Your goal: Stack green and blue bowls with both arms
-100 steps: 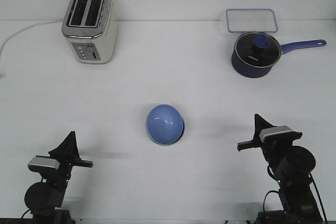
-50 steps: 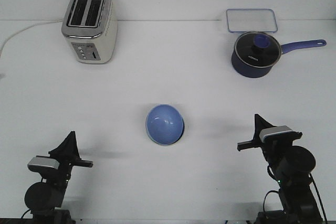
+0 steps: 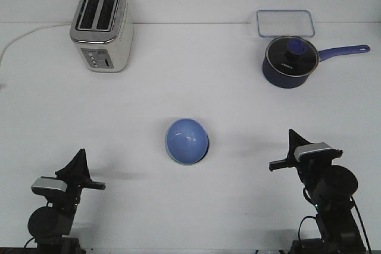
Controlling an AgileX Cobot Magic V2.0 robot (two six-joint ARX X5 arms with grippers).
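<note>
The periwinkle blue bowl [image 3: 187, 140] sits near the middle of the white table. A thin pale green rim [image 3: 169, 151] shows along its left and lower edge, so the green bowl appears to lie nested under it and is mostly hidden. My left gripper [image 3: 79, 160] is low at the front left, well clear of the bowls, its fingers together in one point and empty. My right gripper [image 3: 293, 141] is at the front right, also apart from the bowls, fingers together and empty.
A silver toaster [image 3: 100, 28] with a white cord stands at the back left. A dark blue lidded saucepan [image 3: 289, 61] with its handle pointing right stands at the back right. A clear lidded container [image 3: 285, 22] lies behind it.
</note>
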